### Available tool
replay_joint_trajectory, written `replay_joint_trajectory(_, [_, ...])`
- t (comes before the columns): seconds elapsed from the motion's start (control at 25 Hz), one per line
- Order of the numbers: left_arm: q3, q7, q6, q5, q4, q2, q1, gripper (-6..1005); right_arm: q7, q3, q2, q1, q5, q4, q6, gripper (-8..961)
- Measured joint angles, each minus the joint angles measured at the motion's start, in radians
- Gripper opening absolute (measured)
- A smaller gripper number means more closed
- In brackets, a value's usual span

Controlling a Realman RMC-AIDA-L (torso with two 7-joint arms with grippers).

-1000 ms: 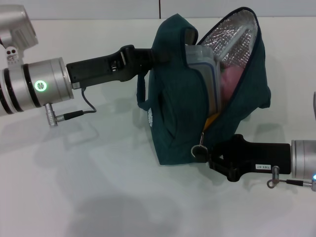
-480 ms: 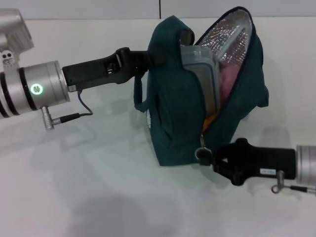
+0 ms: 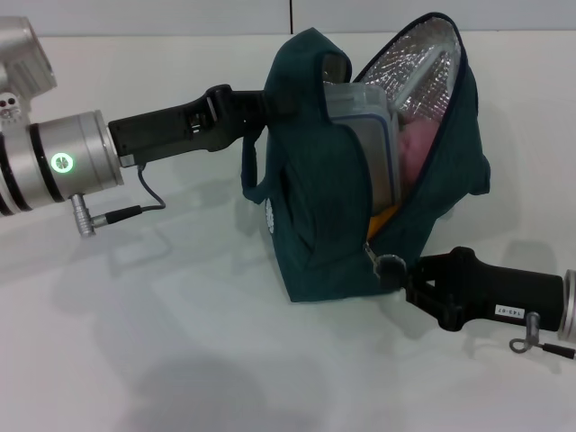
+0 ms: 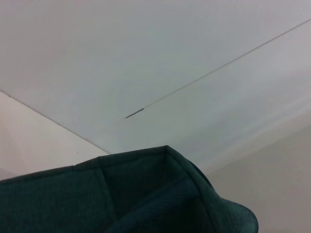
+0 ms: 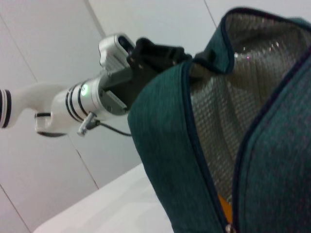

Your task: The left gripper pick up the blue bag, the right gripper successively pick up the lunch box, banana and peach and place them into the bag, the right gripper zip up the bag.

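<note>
The blue bag [image 3: 315, 189] stands mid-frame on the white table [image 3: 162, 360], its flap open on silver lining. Inside sit the lunch box [image 3: 369, 135], the peach [image 3: 416, 148] and the banana [image 3: 385, 219] — a yellow sliver. The left tool [image 3: 270, 103] pinches the bag's top edge. The right tool [image 3: 389, 268] is at the zipper pull [image 3: 371, 256], low right — whether it pinches the pull cannot be told.

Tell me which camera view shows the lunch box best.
The head view. There the lunch box stands upright inside the open blue bag, its clear lid and rim visible beside the peach. The left wrist view shows only bag fabric and wall. The right wrist view shows the bag's silver lining and zipper edge, but no lunch box.
</note>
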State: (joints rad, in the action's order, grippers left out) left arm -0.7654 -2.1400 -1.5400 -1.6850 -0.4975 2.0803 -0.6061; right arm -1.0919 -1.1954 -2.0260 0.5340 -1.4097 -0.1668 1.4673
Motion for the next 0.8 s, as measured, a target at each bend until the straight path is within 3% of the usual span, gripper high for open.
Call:
replay_joint_trajectory(0.56, [-0.001, 0.048, -0.009, 0.005, 0.008, 0.004, 0.008, 46, 0.081, -0.007, -0.003, -0.008, 0.137, -0.020, 0.102, 8])
replay_joint_trajectory(0.8, [-0.006, 0.116, -0.012, 0.067, 0.044, 0.006, 0.028, 46, 0.133, -0.007, -0.002, -0.008, 0.193, -0.022, 0.167, 9])
